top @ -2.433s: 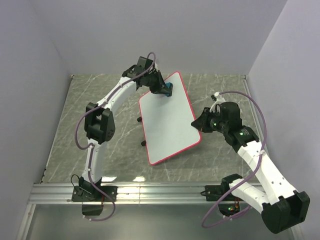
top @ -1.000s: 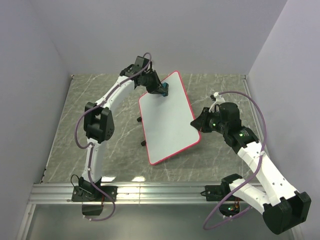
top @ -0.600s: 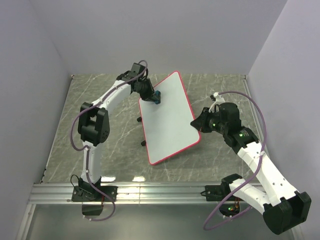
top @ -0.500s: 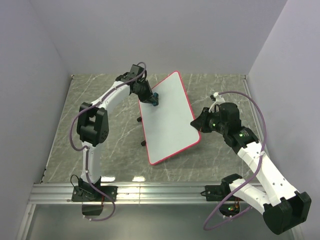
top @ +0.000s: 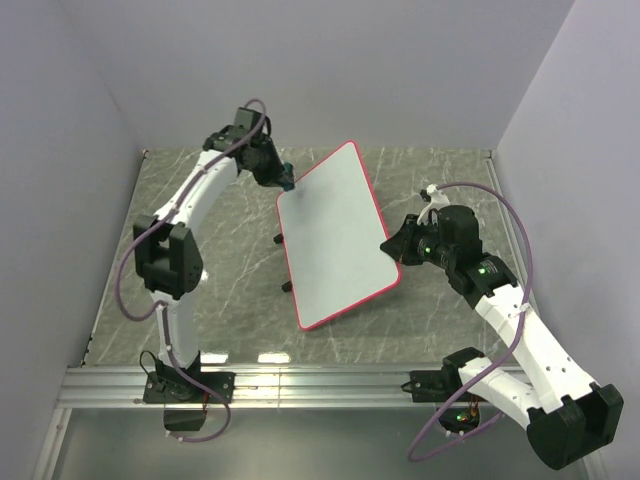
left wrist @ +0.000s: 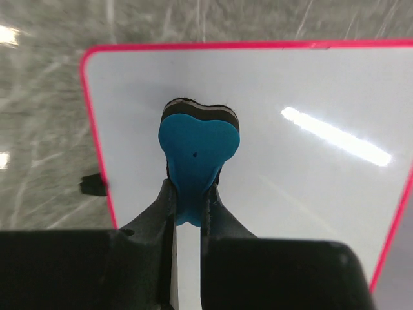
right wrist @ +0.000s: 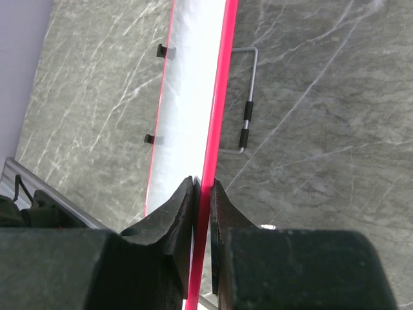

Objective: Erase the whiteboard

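Note:
The whiteboard (top: 335, 235) is white with a pink-red frame and stands tilted in the middle of the table; its surface shows no marks. My right gripper (top: 395, 243) is shut on its right long edge, the red frame (right wrist: 216, 116) pinched between the jaws (right wrist: 202, 194). My left gripper (top: 283, 180) is shut on the small blue eraser (left wrist: 197, 161), held at the board's far left corner (left wrist: 97, 58). In the left wrist view the board (left wrist: 310, 174) fills much of the frame, with the eraser's dark felt edge toward its surface.
The grey marble table (top: 200, 260) has grey walls on three sides. Two small black feet (top: 284, 262) stick out under the board's left edge. A wire stand (right wrist: 248, 97) shows behind the board. An aluminium rail (top: 320, 385) runs along the near edge.
My left gripper has moved the eraser left along the board's far end, from near the far right corner to the far left corner. The right gripper and the board have not moved.

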`<action>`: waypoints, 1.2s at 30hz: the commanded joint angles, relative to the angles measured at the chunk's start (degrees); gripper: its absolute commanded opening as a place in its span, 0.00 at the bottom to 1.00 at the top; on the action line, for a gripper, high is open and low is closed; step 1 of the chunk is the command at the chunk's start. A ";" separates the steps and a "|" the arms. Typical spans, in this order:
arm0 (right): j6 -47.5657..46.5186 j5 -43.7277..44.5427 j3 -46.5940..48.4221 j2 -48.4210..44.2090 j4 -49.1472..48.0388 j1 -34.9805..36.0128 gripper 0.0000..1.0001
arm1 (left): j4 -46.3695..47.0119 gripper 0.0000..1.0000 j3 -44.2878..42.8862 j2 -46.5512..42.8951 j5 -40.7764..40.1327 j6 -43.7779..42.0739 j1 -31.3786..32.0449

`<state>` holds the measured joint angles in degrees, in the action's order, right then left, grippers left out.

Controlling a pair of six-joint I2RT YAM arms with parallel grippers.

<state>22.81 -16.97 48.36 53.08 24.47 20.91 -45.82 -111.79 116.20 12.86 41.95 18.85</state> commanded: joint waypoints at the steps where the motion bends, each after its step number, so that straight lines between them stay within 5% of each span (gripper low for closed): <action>1: -4.97 -2.19 -0.63 0.10 3.74 2.12 0.15 | -3.56 0.00 -0.46 -8.35 -4.51 -2.66 -2.58; 8: -4.97 -0.78 0.15 -1.05 4.62 2.12 0.73 | -3.84 0.00 20.33 -19.59 -12.68 -5.30 -6.28; 10: -4.97 0.18 1.56 -1.14 5.76 2.12 0.78 | -2.26 0.00 27.72 -22.15 -16.02 -5.91 -6.55; 21: -0.57 1.06 12.81 -6.31 9.63 2.03 0.86 | 5.99 0.26 51.22 -31.47 -20.16 -4.60 -6.64; 27: -1.98 3.08 11.76 -10.98 14.63 1.95 0.88 | 9.34 0.58 56.06 -32.00 -19.10 -4.16 -6.72; 33: -1.63 3.09 11.32 -14.76 17.10 2.03 0.88 | 9.53 0.77 56.51 -33.23 -18.40 -4.51 -6.72; 34: -1.45 3.00 11.49 -15.02 17.36 2.12 0.88 | 9.35 0.93 55.72 -33.84 -18.40 -4.69 -6.72; 36: -1.19 2.74 12.11 -16.25 18.07 2.03 0.88 | 8.65 0.99 54.40 -36.21 -17.44 -5.04 -6.72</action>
<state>21.45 -14.48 59.31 38.39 41.06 22.74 -38.37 -54.87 84.73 -5.74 37.36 12.14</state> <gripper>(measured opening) 0.878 0.970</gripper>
